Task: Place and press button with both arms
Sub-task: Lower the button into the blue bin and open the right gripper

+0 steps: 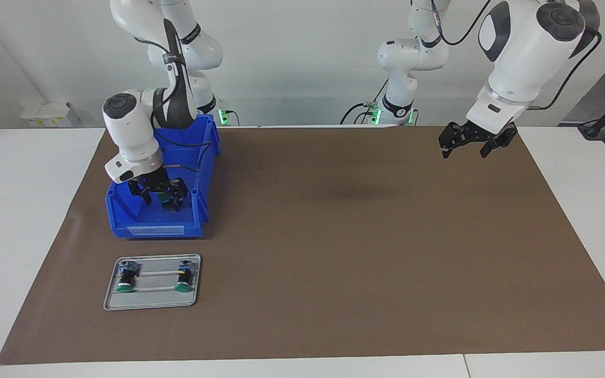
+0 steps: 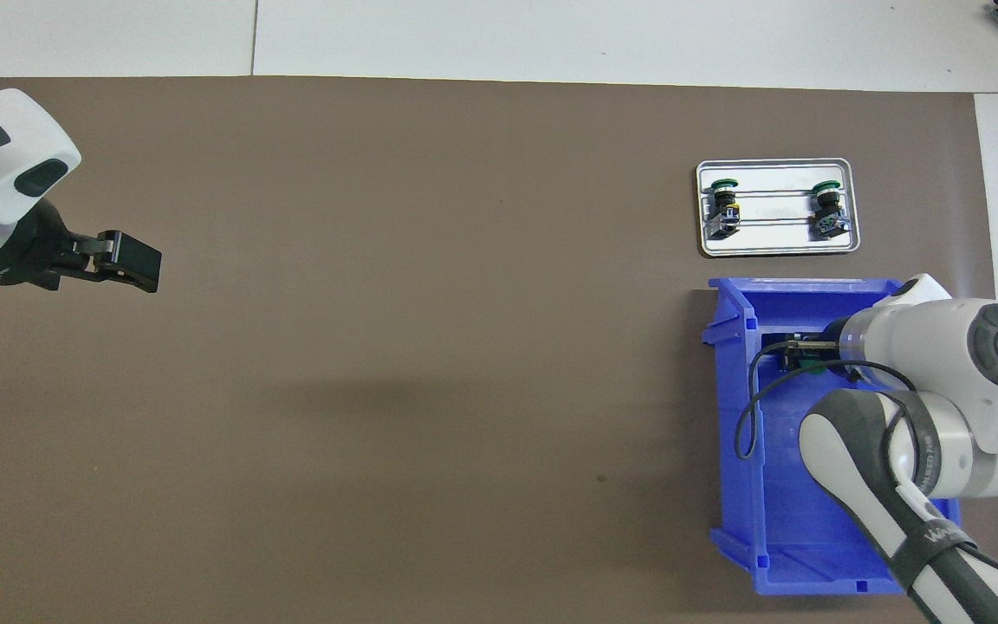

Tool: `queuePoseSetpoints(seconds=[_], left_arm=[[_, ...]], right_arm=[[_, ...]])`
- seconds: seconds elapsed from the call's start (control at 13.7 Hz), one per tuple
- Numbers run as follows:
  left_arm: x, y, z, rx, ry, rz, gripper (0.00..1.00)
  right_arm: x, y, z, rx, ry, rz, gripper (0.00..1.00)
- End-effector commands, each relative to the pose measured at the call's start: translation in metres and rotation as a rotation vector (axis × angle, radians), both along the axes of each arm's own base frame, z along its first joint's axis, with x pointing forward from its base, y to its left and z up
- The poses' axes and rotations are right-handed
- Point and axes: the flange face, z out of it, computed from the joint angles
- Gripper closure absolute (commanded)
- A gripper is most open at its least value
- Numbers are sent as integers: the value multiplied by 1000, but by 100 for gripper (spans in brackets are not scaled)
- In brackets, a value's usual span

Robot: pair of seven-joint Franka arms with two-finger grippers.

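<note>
The left end effector [image 1: 470,144] is held released over the brown mat [image 1: 334,236] while that arm waits, the right end effector [image 1: 158,195] is seen spread apart inside the blue bin [image 1: 155,223] around the button [image 1: 163,198], and just outside the bin a grey tray [image 1: 150,300] carrying two like buttons is seen.

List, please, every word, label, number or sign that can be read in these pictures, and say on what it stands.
Black band on the right arm: white lettering, too blurred to read.
Label strip on the front of the blue bin: too small to read.
No other text can be read.
</note>
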Motion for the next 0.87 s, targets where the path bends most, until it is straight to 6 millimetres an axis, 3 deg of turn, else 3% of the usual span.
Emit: queuePoseSetpoints(seconds=[0.0,0.36,0.66,0.73,0.8], left_arm=[[-8,4,1,18,-9,1,0],[-8,3,0,18,-7,-1,0],[-8,3,1,18,-9,-1,0],[-8,4,1,18,-9,1,0],[-8,3,0,18,-7,-1,0]], right_arm=[[19,1,63,11,24,-27,0],[35,-9,178,-8,20,-39,0],[20,-15,280,-38,43,-42,0],[17,-16,297,-38,63,-47,0],[22,-14,293,-40,81,-46,0]])
